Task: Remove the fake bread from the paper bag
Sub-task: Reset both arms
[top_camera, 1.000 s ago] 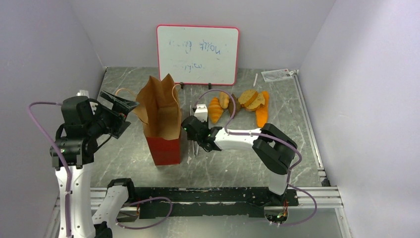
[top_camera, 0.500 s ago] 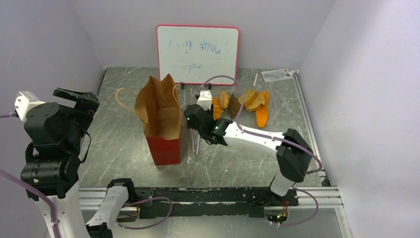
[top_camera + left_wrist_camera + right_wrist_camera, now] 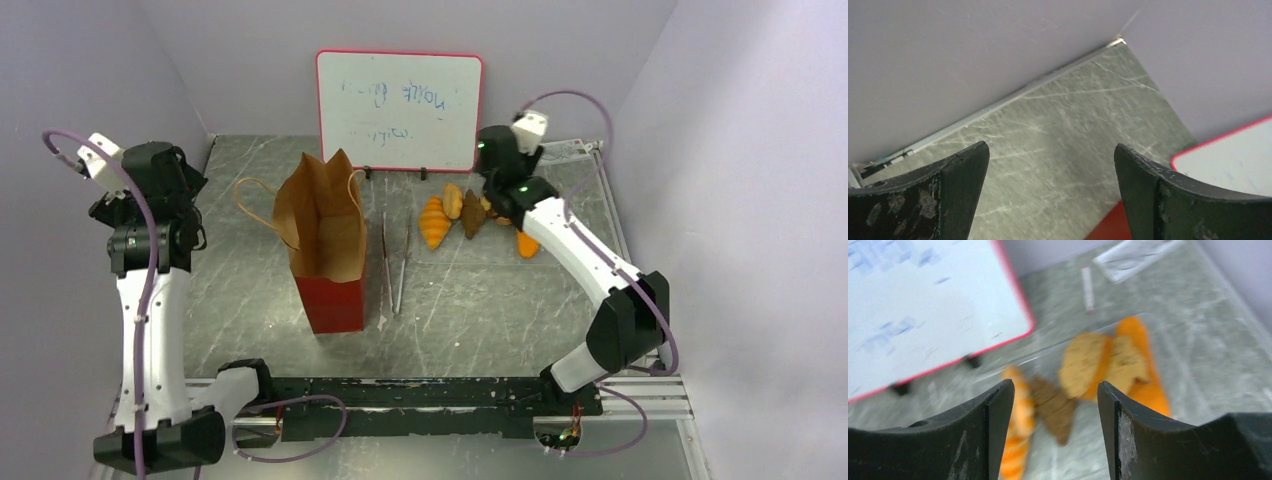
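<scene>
paper bag (image 3: 325,235) upright, centre-left | fake bread (image 3: 470,215) out on worktop (image 3: 480,300), right of centre | left pincer (image 3: 1050,155), right pincer (image 3: 1053,390) gaping, empty, guess job's done

Pale lilac walls (image 3: 250,60) enclose a grey marbled table (image 3: 470,310); a red-framed whiteboard (image 3: 400,110) bears faint, seemingly blue writing.

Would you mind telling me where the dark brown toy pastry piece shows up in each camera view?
Top external: the dark brown toy pastry piece lies right of centre, just right of the orange ridged croissant.
Left wrist: not in it.
Right wrist: the piece sits low, centre.
Shared landmark: the red-framed whiteboard, in all three.
</scene>
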`<state>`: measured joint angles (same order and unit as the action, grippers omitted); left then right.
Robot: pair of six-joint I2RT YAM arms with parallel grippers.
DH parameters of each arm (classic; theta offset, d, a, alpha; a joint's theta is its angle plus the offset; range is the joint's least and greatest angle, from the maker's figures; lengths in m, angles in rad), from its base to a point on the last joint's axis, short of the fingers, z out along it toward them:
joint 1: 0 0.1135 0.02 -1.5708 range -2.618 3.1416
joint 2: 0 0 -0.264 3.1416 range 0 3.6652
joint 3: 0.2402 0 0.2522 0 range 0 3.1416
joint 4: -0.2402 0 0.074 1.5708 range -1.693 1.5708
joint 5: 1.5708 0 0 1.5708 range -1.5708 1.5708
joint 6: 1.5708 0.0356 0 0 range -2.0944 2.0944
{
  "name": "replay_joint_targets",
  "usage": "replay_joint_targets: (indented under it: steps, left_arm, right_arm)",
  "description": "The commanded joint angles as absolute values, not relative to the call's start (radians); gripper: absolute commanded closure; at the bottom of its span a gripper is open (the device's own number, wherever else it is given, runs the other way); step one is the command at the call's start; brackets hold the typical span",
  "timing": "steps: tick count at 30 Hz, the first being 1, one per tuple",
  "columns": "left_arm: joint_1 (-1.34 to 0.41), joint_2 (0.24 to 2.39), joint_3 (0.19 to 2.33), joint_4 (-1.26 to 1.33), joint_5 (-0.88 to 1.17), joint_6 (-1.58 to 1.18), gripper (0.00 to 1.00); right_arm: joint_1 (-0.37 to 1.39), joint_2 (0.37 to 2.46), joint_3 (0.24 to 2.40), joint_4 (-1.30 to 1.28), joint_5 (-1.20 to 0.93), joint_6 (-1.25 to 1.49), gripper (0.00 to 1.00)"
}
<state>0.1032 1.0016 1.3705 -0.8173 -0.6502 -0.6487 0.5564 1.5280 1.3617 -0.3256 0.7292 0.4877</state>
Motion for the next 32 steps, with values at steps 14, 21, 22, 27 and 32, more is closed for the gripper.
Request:
replay_joint_targets:
  steps: [14, 21, 22, 27, 32]
  left_arm:
    - [0.396, 0.865, 0.746, -0.212, -0.506, -0.61, 0.02]
    - [0.396, 0.763, 0.527, -0.031, -0.49, -0.467, 0.03]
    - [0.396, 0.76, 0.513, -0.019, -0.488, -0.461, 0.03]
    - [0.396, 0.784, 0.502, 0.0, -0.484, -0.44, 0.02]
    - [0.396, 0.777, 0.489, 0.032, -0.493, -0.427, 0.02]
  right_arm:
    - [0.089, 1.263, 0.933, -0.164, 0.729, 0.42, 0.26]
    - [0.092, 1.235, 0.907, -0.24, 0.795, 0.534, 0.17]
    - [0.091, 1.243, 0.92, -0.267, 0.814, 0.565, 0.16]
    - [0.092, 1.277, 0.984, -0.395, 0.893, 0.677, 0.16]
    - [0.099, 1.264, 0.991, -0.416, 0.898, 0.685, 0.18]
